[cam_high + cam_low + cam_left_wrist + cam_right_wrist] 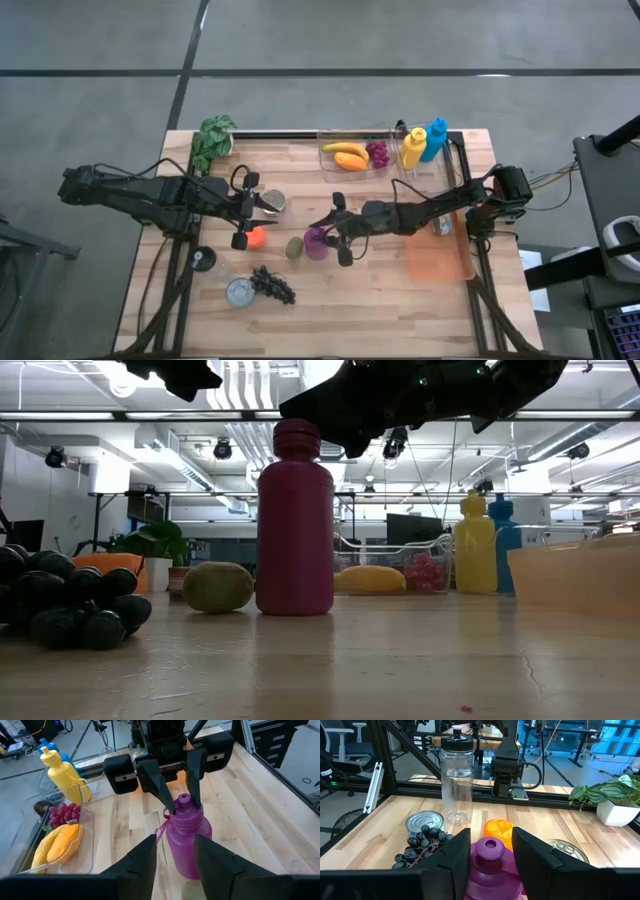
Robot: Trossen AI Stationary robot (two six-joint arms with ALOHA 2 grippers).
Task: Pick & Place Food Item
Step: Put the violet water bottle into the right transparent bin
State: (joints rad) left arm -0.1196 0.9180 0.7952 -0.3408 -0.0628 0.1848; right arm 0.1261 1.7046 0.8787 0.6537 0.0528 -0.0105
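Note:
A purple bottle (316,243) stands upright on its base at the table's middle, with my right gripper (326,232) closing on its top, reaching in from the right. My left gripper (258,208) hangs open above the table just left of it, touching nothing, over an orange fruit (256,237). A green-brown kiwi (294,247) lies beside the bottle. Dark grapes (272,285) lie near the front edge. My right gripper has the bottle's neck just under the cap (176,811) between its two fingertips (169,806). The fingers come from the table's right, slanting slightly down. The bottle stays upright with its base on the table (295,610).
A clear tray (352,172) at the back holds a banana, a mango and red grapes. Yellow (413,148) and blue (436,138) bottles stand beside it. An orange bin (438,262) sits right, a plant (213,140) back left. A clear bottle (457,780) and tins (240,292) stand front left.

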